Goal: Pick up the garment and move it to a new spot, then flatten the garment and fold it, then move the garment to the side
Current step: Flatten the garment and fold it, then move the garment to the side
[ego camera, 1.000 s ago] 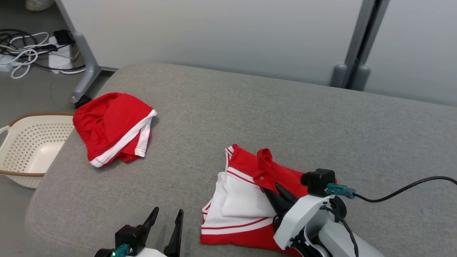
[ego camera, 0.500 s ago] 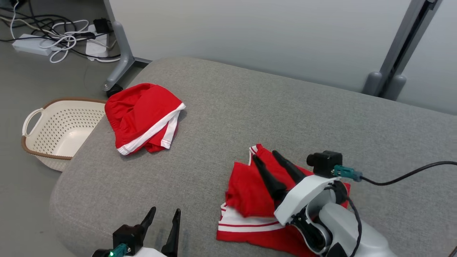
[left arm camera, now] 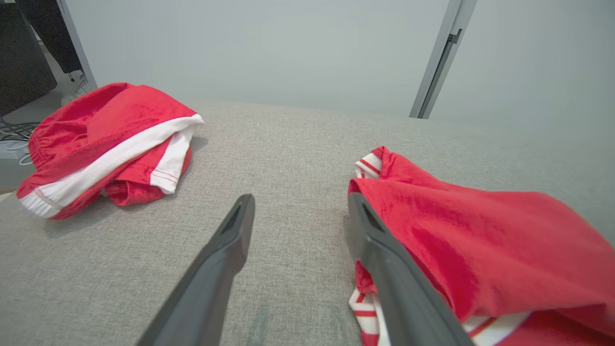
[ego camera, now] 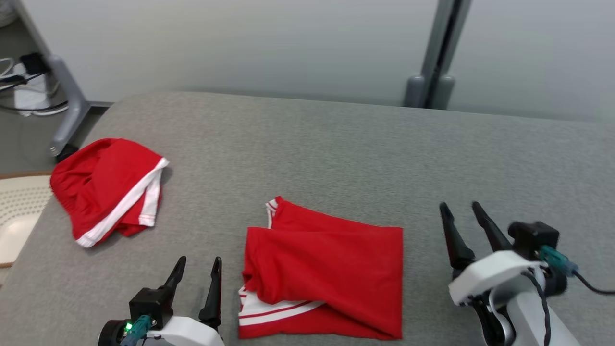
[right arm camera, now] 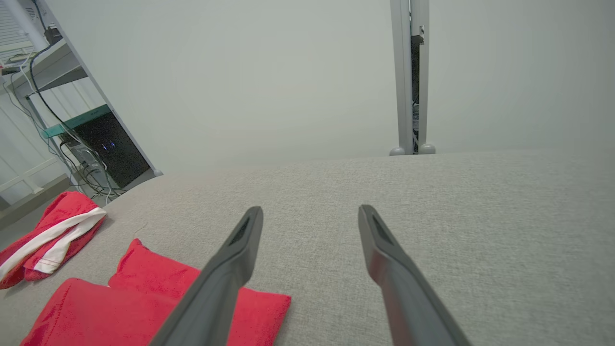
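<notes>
- Grey cushion (ego camera: 336,144), pale wall behind.
- Folded red garment (ego camera: 326,269) lies near its front, between both arms.
- The left pincer (ego camera: 200,260), just left of it, gapes empty.
- The right pincer (ego camera: 459,205), to its right, gapes empty too.

Red garment (ego camera: 326,269) folded, lying flat on the grey cushion (ego camera: 336,144).
Rough rectangle, red side up; white red-striped trim pokes out at its near-left and far-left corners.
</notes>
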Tool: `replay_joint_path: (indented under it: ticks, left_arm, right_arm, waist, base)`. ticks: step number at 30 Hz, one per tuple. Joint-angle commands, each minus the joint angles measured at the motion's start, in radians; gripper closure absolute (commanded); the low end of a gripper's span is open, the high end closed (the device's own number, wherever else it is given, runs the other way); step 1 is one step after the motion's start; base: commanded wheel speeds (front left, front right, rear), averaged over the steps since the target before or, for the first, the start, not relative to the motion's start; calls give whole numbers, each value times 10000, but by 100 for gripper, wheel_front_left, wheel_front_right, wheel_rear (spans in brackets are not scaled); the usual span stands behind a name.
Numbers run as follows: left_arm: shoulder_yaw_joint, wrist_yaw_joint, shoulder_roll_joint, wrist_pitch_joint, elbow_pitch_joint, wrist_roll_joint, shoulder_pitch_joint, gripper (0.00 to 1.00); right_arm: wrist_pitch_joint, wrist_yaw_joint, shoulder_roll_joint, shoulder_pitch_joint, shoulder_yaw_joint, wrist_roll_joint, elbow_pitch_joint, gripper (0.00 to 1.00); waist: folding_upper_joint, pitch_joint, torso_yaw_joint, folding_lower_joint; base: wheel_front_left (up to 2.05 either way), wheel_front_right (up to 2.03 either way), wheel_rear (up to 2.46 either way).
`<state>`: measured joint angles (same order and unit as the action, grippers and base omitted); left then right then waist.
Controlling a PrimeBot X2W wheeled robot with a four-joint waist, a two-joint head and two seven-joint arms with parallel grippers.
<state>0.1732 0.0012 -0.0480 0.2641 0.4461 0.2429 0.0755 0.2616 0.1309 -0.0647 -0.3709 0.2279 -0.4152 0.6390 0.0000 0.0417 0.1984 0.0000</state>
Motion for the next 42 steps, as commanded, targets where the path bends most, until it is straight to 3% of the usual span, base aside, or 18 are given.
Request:
replay_joint_path:
  ticks: [1,6,13,30,42]
  left_arm:
    - [-163,83,-45,2,-78,-183,125,0]
    - [-310,119,-51,2,-117,-544,22,0]
    - [-555,156,-41,2,6,-554,-348,0]
    - [-1110,184,-46,2,-162,-749,-1076,0]
    - [-1023,67,-48,2,-253,-796,-881,0]
  right_arm:
    - [45,-4,7,445,-493,515,-306,0]
    - [45,-4,37,1205,-1118,1618,-1023,0]
    - [46,-4,117,2214,-1743,2279,-1656,0]
    - [47,-4,111,2896,-1444,1876,-1952,0]
    - [47,-4,114,2755,-1239,1811,-1894,0]
  waist:
    - [0,3,-556,0]
    - [0,-27,-926,0]
    - [0,-336,-1298,0]
    - [0,-764,-1833,0]
    - [0,-514,-1547,0]
  base:
    - [0,0,0]
    - [0,0,0]
    - [0,0,0]
    - [0,0,0]
    - [0,0,0]
